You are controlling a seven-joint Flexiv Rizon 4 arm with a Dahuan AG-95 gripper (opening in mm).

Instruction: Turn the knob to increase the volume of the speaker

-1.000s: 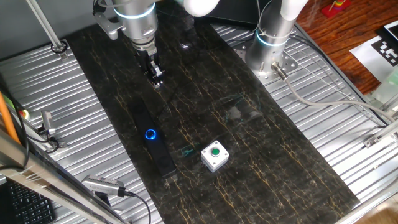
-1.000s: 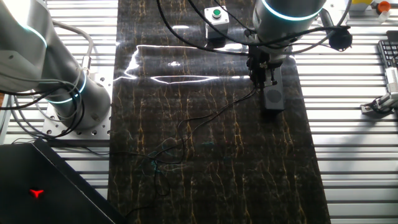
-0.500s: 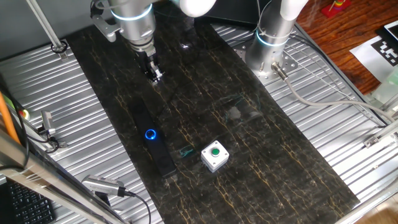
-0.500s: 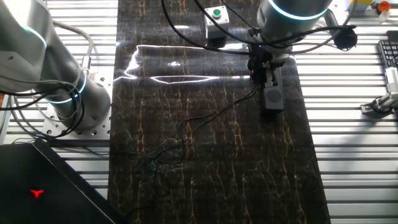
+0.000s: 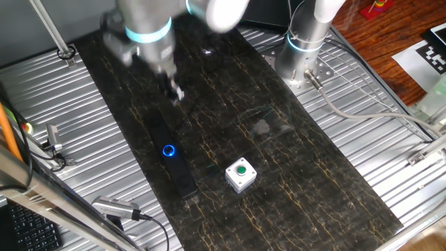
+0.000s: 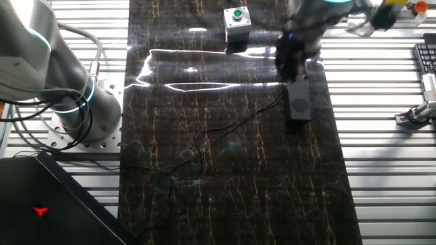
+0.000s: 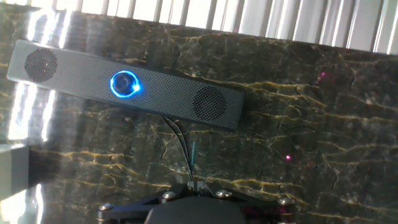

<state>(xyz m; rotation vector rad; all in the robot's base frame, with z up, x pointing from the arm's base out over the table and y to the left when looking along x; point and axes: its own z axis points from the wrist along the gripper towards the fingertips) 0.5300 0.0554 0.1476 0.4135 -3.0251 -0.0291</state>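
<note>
The speaker is a long flat black bar on the dark marbled tabletop. Its knob glows with a blue ring. In the hand view the speaker lies across the upper left, with the knob left of centre. My gripper hangs above the bar's far end, motion-blurred, fingers together and holding nothing. In the hand view the gripper is at the bottom edge, apart from the bar. In the other fixed view the gripper covers part of the speaker, and the knob is hidden.
A white box with a green button stands right of the speaker's near end and also shows in the other fixed view. A thin black cable runs from the speaker across the table. A second arm's base stands at the back.
The arm has swung and is now blurred in both fixed views. In the other fixed view it has shifted slightly toward the top. The speaker has not moved.
</note>
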